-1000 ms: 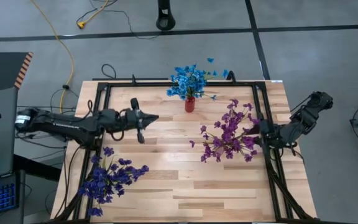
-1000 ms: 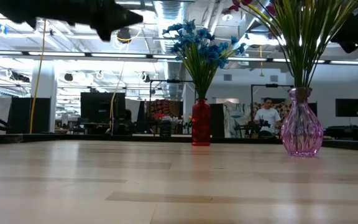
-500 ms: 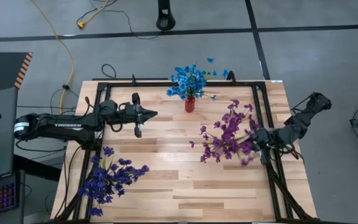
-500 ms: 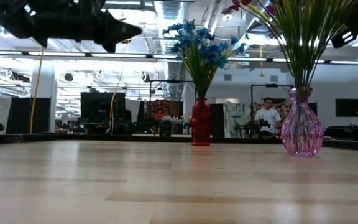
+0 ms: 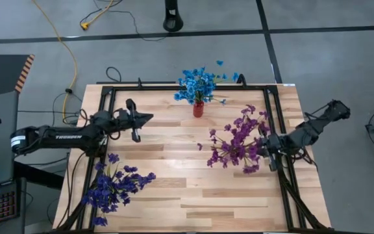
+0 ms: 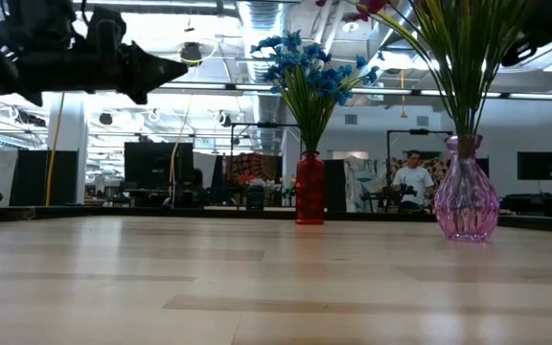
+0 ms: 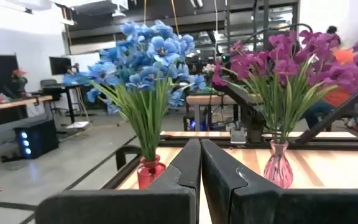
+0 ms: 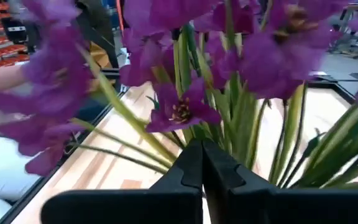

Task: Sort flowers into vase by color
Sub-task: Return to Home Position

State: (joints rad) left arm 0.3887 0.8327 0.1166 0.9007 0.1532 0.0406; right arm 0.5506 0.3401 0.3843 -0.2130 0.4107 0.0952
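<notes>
Magenta flowers (image 6: 460,72) cropped, indigo flowers (image 5: 114,186) base hidden

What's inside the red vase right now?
Only blue flowers, their stems bunched in the red vase. Its red wall hides the stem ends and anything else at the bottom.

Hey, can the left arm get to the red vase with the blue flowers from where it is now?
Probably yes: the left gripper hangs shut above bare table, pointing toward the red vase, with nothing between them. It must open first.
</notes>
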